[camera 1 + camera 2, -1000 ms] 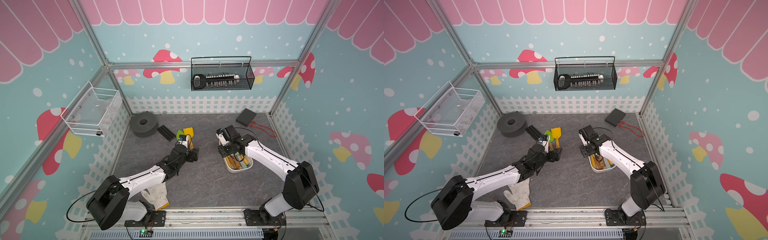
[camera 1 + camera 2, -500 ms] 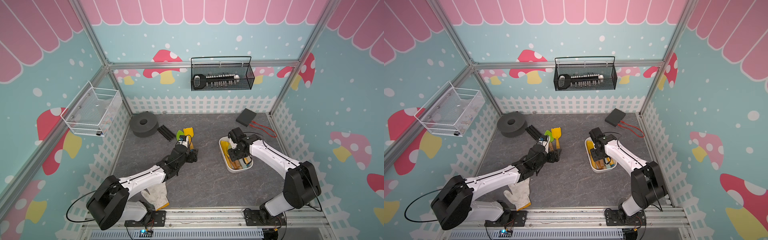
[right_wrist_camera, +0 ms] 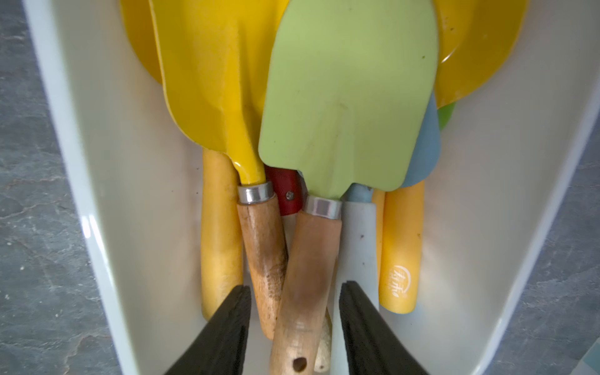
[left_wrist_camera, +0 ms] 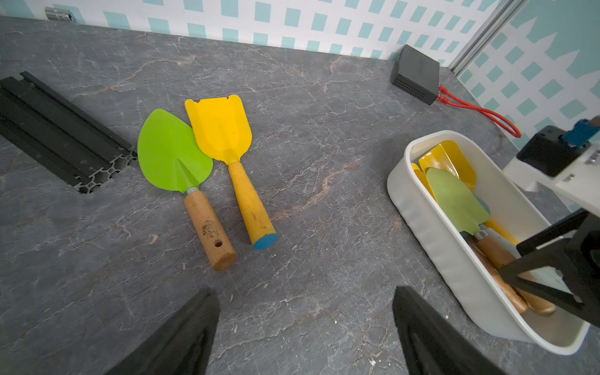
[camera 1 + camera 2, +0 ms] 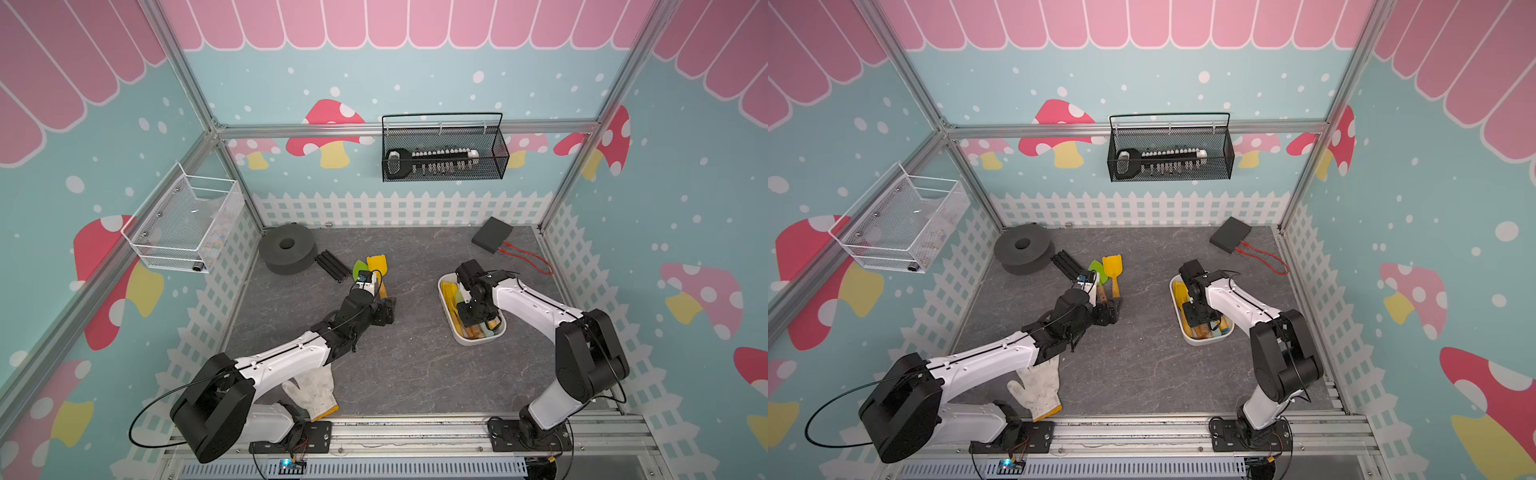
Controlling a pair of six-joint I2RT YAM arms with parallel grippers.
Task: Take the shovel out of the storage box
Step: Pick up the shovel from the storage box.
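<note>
Shovel [image 3: 349, 97], pale green, lies topmost in the box [image 3: 130, 194], with the right fingers [image 3: 224, 334] half-open astride its handle and the yellow shovel [image 3: 207, 81]'s, grip unconfirmed; closing here could lift both or wedge them; left fingers [image 4: 181, 341] gape empty, clear of the box.

Tabletop [image 4: 324, 97] carries storage box [image 4: 428, 227], green shovel [image 4: 175, 152], yellow shovel [image 4: 220, 126], glove [image 5: 311, 390].
</note>
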